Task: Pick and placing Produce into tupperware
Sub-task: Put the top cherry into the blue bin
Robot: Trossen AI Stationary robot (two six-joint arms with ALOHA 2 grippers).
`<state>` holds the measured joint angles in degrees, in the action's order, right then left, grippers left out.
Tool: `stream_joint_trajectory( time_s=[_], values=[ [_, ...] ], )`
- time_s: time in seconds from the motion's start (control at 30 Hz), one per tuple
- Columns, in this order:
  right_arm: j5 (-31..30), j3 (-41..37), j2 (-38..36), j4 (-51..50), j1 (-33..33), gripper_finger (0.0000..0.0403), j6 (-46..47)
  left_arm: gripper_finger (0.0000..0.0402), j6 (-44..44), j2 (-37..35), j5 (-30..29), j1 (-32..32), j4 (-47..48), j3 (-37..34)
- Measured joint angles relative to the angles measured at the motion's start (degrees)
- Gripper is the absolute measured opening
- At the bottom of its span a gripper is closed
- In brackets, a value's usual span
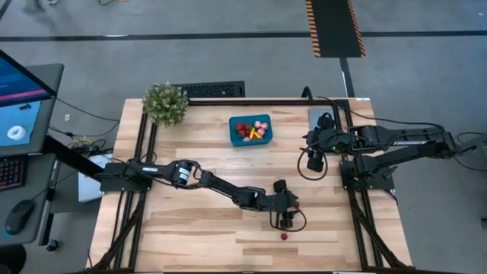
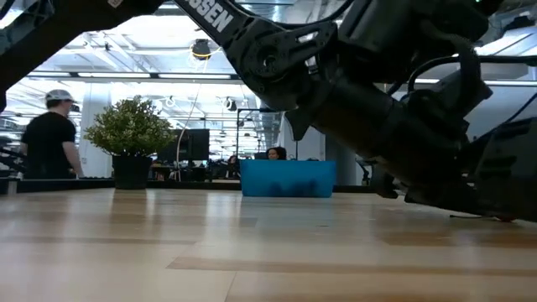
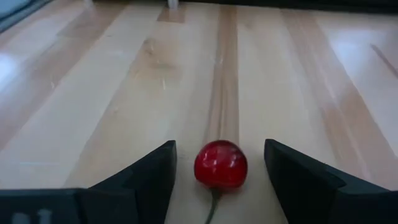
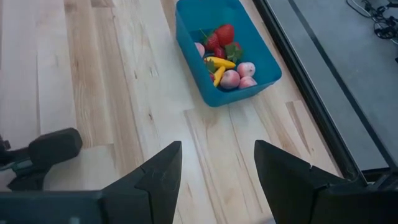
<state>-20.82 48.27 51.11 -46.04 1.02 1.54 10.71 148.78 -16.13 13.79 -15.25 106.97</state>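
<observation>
A dark red cherry (image 3: 221, 163) with a thin stem lies on the wooden table near its near edge (image 1: 284, 236). My left gripper (image 3: 219, 147) is low over the table (image 1: 285, 224) and open, with one finger on each side of the cherry and a gap to both. The teal tupperware (image 1: 234, 131) stands on the table's far middle (image 4: 244, 93) (image 2: 288, 178). It holds red strawberries (image 4: 222, 35), pink pieces (image 4: 238, 76) and yellow pieces (image 4: 219, 65). My right gripper (image 4: 217, 152) is open and hovers right of the tupperware (image 1: 313, 163).
A bushy green potted plant (image 1: 165, 103) (image 2: 130, 134) stands at the table's far left corner. A grey flat plate (image 1: 318, 116) lies at the far right, partly under my right arm. A person (image 2: 50, 134) stands beyond the table. Bare wood lies between cherry and tupperware.
</observation>
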Motion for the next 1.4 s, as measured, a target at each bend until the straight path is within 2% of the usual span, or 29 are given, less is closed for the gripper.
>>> stream_joint_trajectory(
  time_s=[0.23,0.6,0.77,1.13,1.4],
  values=[
    [-0.02,-0.02,0.0,-0.31,-0.02,0.0225,-0.02,0.0224,0.36,0.2,-1.98,0.49,-0.09,0.09],
    [-0.02,-0.02,-0.01,-0.27,-0.02,0.0225,-0.02,0.0112,1.07,0.2,-3.99,0.47,0.58,0.07],
    [-0.02,-0.02,-0.01,-0.26,-0.02,0.0225,-0.02,0.0079,2.52,0.2,-4.74,0.57,0.62,0.07],
    [-0.02,-0.02,0.0,-0.27,-0.02,0.0225,-0.02,0.0088,3.92,-0.69,-9.47,2.39,1.33,0.34],
    [-0.02,0.0,-0.02,-0.25,-0.02,0.0225,-0.09,0.009,3.25,-7.61,-11.84,3.61,5.76,1.86]
  ],
)
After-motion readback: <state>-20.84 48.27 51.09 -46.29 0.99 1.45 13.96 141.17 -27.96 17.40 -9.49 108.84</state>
